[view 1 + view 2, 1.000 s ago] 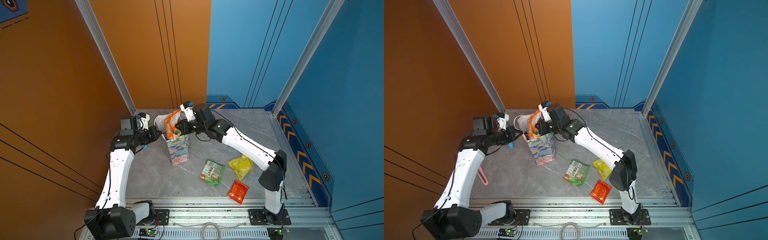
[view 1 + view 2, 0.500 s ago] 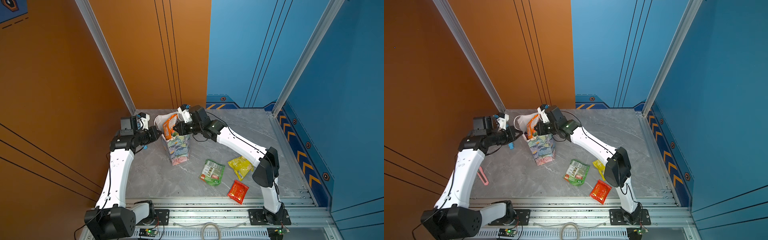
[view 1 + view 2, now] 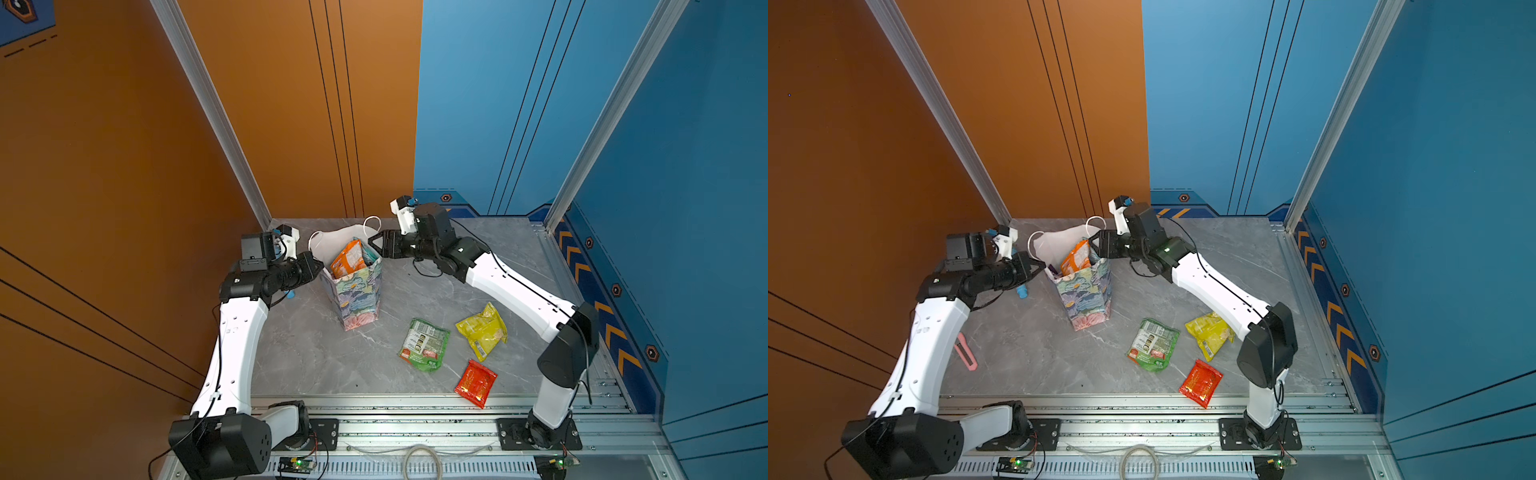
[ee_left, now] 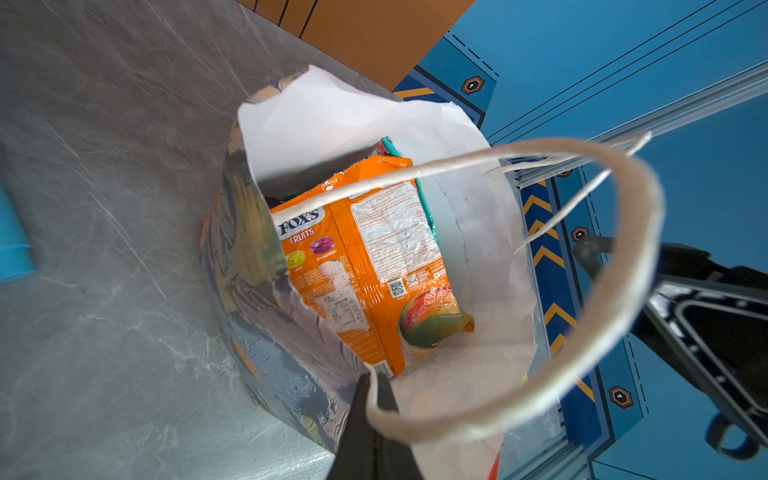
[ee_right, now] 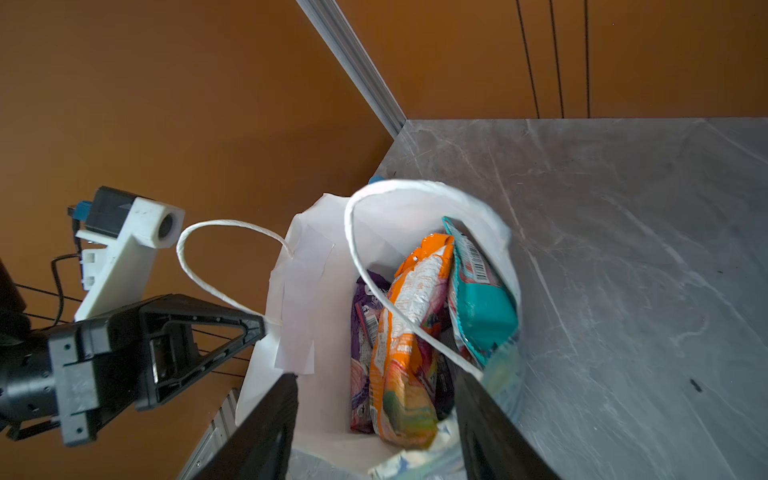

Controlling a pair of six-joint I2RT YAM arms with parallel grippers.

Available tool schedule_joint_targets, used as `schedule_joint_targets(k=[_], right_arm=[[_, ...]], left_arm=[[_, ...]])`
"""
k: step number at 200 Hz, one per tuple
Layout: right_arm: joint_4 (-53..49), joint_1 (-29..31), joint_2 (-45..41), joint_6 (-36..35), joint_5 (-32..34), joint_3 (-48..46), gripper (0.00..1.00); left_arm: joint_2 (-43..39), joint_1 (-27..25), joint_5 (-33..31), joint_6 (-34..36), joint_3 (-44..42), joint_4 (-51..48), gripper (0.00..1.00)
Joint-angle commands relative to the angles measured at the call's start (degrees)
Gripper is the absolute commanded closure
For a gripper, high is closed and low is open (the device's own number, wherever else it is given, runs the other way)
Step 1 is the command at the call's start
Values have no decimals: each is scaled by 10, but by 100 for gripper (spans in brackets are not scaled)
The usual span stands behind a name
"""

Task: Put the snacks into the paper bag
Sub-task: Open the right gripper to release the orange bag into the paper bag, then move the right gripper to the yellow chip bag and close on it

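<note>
The right gripper (image 3: 376,246) no longer holds the crinkly orange packet (image 3: 348,262); its jaws gape wide. The packet stands in the floral paper bag (image 3: 358,297), whose rim the left gripper (image 3: 321,266) pinches.

I work in a robot test cell, a lab booth rather than a home or a shop. A flat orange wall panel (image 3: 104,145) and a flat blue wall panel (image 3: 498,104) close me in, meeting at a seam in the back wall (image 3: 218,124). The blue side carries a printed strip of orange chevrons (image 3: 611,328). My white-and-black left arm (image 3: 237,340) and right arm (image 3: 515,291) are bolted onto a slotted silver aluminium rail frame (image 3: 415,428) at the front edge of a grey marble-patterned tabletop (image 3: 316,357). Below the mounts sit a small bare circuit board with a green light (image 3: 296,462) and a loose loop of pale cable (image 3: 420,447).
</note>
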Motion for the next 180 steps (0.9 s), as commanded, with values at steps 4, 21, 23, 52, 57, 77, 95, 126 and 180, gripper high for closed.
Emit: schedule_joint_targets(k=[4, 21, 23, 52, 57, 77, 95, 126, 180], right_arm=[[24, -9, -70, -12, 27, -74, 35], [25, -23, -118, -9, 43, -136, 34], [22, -29, -127, -8, 47, -147, 34], [-2, -64, -213, 0, 82, -257, 34], [-11, -73, -226, 0, 90, -274, 34], [-46, -112, -273, 11, 109, -340, 34], [-66, -151, -306, 22, 115, -400, 34], [-104, -215, -330, 18, 152, -470, 35], [-108, -290, -305, 7, 160, -511, 35]], left_arm=[[3, -3, 12, 1, 6, 17, 100], [3, -3, 10, -2, 8, 17, 100], [3, -3, 9, -2, 8, 17, 100], [4, -5, 4, -2, 6, 17, 100], [4, -5, 4, -3, 6, 17, 100], [6, -7, 4, -2, 10, 17, 100], [6, -6, 3, -3, 10, 18, 100], [4, -11, 6, -6, 6, 22, 100], [-4, -12, 6, -6, -8, 30, 100]])
